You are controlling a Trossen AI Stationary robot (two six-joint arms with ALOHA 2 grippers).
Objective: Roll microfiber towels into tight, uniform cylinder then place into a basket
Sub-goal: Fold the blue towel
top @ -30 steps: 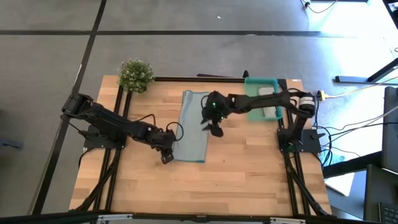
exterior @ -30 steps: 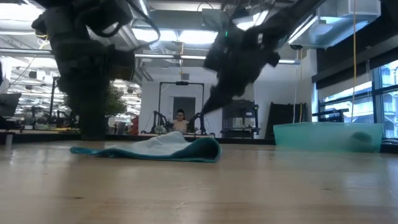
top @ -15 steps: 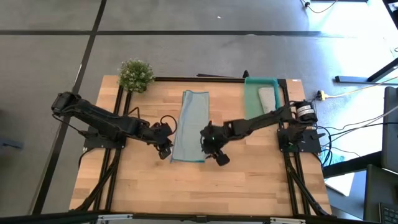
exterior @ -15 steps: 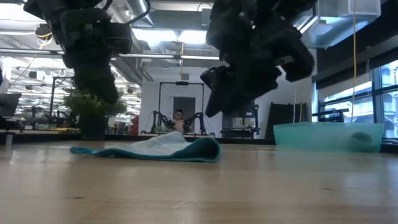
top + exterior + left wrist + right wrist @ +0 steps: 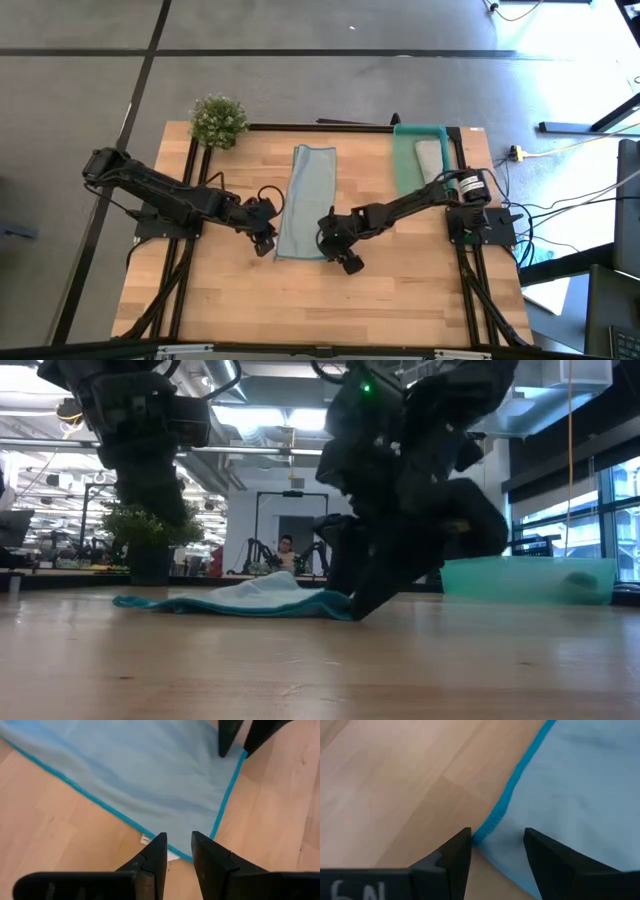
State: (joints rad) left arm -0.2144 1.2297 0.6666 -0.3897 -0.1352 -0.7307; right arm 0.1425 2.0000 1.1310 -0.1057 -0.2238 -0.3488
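Note:
The light blue towel (image 5: 305, 200) lies flat on the table as a long folded strip running from far to near. My left gripper (image 5: 266, 243) hovers above its near left corner (image 5: 187, 854), fingers narrowly open on either side of the corner. My right gripper (image 5: 338, 255) is open and low at the near right corner (image 5: 487, 832), astride the blue hem. The grey-beige towel (image 5: 430, 157) lies inside the teal bin (image 5: 400, 165) at the far right. My right gripper slants down from the table's right side, and its fingertips (image 5: 362, 608) reach table height beside the towel's near right end (image 5: 335, 603). The hem (image 5: 495, 817) runs between the open fingers. I cannot tell whether they touch the cloth.
A small bushy green plant (image 5: 218, 120) stands at the far left corner. The bin also shows in the low view (image 5: 530, 580). Bare wood lies near the front edge (image 5: 320, 310). A person shows far off in the room behind the table (image 5: 290, 550).
My right gripper has gone from beside the towel's middle toward the table's near edge and down to the towel's near right corner. My left gripper has risen a little at the near left corner. The towel has stayed where it was.

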